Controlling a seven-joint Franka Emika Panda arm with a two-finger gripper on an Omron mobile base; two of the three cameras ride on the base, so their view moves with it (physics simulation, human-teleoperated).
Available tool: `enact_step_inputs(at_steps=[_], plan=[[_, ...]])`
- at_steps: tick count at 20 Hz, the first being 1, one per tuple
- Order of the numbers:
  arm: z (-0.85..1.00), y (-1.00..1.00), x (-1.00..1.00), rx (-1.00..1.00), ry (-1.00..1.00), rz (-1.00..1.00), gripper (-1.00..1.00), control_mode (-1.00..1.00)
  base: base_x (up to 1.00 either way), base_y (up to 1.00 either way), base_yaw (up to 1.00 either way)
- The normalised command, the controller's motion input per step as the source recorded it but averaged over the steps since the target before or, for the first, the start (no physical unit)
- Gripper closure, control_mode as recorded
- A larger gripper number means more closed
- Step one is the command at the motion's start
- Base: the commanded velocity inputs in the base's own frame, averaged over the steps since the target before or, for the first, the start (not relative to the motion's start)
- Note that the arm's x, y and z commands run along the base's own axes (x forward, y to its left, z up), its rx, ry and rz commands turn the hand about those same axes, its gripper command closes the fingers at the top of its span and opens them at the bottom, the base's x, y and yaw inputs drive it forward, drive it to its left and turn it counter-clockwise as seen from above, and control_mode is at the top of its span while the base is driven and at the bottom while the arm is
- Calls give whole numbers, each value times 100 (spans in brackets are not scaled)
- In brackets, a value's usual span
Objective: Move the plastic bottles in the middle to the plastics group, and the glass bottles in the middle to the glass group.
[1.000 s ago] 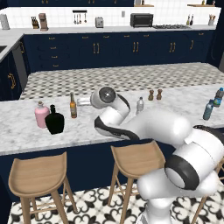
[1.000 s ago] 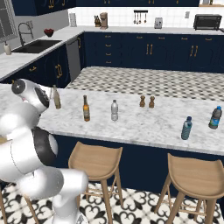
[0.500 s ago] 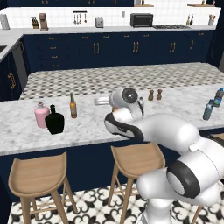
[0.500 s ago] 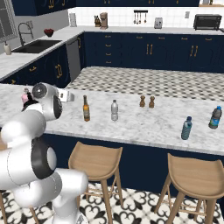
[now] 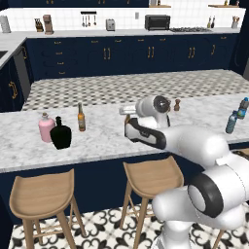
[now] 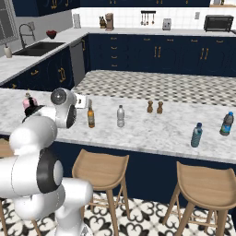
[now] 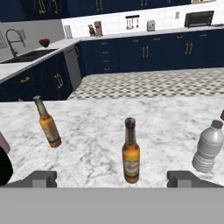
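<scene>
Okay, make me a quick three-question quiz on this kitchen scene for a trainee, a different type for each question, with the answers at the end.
1. True or false: the gripper is shut on the brown beer bottle that stands in front of it.
2. Which thing stands right beside the pink bottle? A: the black bottle. B: a mug. C: a plate.
3. How many blue-capped bottles stand near the right end of the counter in the right base view?

Key: 1. False: its jaws are open and it holds nothing. 2. A. 3. Two.
</scene>
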Motion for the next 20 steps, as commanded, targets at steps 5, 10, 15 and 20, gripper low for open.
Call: enact_step_inputs(at_steps=[5,10,15,20], plan=[[0,-35,24,0,0,0,-100,-100,0,0,0],[0,-19,36,0,0,0,-100,-100,0,0,0],[-10,0,35,-1,0,0,-100,-100,0,0,0],[-27,0,18,-2,0,0,-100,-100,0,0,0]])
